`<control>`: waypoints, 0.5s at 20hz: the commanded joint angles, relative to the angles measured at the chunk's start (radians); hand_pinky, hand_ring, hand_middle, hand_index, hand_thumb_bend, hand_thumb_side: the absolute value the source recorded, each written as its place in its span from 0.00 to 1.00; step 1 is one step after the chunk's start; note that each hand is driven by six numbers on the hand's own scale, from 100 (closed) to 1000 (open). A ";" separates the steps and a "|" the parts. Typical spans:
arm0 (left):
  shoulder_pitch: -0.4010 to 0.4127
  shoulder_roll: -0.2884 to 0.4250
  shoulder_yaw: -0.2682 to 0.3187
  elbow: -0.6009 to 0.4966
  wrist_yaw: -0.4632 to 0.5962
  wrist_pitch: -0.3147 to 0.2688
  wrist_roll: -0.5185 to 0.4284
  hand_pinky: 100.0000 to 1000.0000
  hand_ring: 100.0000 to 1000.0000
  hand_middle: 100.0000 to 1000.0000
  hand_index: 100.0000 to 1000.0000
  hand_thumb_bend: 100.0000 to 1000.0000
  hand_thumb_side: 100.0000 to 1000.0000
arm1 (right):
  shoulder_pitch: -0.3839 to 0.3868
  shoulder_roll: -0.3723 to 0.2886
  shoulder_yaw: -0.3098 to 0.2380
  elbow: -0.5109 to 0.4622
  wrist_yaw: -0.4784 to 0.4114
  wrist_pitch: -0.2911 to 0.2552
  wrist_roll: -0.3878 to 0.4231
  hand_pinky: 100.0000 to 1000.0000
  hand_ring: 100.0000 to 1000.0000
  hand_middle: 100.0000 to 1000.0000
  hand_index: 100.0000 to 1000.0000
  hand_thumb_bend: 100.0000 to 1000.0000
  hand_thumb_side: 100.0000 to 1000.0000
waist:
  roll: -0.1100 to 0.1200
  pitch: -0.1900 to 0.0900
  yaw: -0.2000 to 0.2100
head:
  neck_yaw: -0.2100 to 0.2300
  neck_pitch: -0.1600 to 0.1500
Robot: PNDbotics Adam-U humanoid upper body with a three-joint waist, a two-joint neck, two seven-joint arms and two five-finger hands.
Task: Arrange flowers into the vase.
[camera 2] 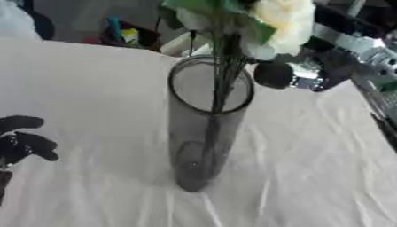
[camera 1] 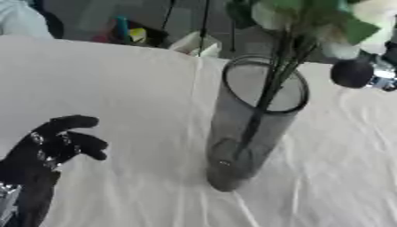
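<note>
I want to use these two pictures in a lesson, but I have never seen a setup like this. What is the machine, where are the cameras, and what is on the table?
Both pictures come from two side-by-side cameras in a humanoid robot's head, looking down. The black left hand hangs idle, fingers curled, above the white cloth. The right hand shows at the upper right, beside the flowers; its fingers are unclear. The stems already stand inside the tall grey glass vase.

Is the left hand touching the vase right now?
Apart. In the left eye view the left hand hangs with curled fingers well to the left of the vase, with a wide strip of bare white tablecloth between them.
</note>
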 commanded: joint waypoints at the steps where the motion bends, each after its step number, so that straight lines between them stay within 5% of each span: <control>1: -0.008 0.002 -0.004 -0.018 -0.004 0.000 -0.007 0.53 0.61 0.73 0.84 0.02 1.00 | -0.008 -0.037 -0.021 -0.001 -0.024 0.004 -0.001 0.67 0.57 0.52 0.44 0.55 1.00 | 0.005 -0.019 -0.001 | 0.002 -0.009; 3: -0.008 0.002 -0.004 -0.018 -0.005 0.000 -0.009 0.53 0.61 0.73 0.83 0.01 1.00 | -0.011 -0.035 -0.023 0.002 -0.031 0.006 -0.011 0.67 0.57 0.51 0.44 0.55 1.00 | 0.005 -0.019 0.000 | 0.002 -0.009; 8: -0.008 0.002 -0.005 -0.018 -0.007 0.000 -0.015 0.53 0.61 0.73 0.83 0.01 1.00 | -0.015 -0.037 -0.019 0.002 -0.029 -0.004 -0.002 0.67 0.57 0.54 0.65 0.56 1.00 | 0.004 -0.018 0.002 | 0.002 -0.008; 10: -0.009 0.002 -0.005 -0.018 -0.007 0.000 -0.015 0.53 0.61 0.73 0.83 0.01 1.00 | -0.015 -0.037 -0.019 0.004 -0.029 -0.007 0.003 0.66 0.57 0.53 0.56 0.55 1.00 | 0.004 -0.018 0.003 | 0.001 -0.008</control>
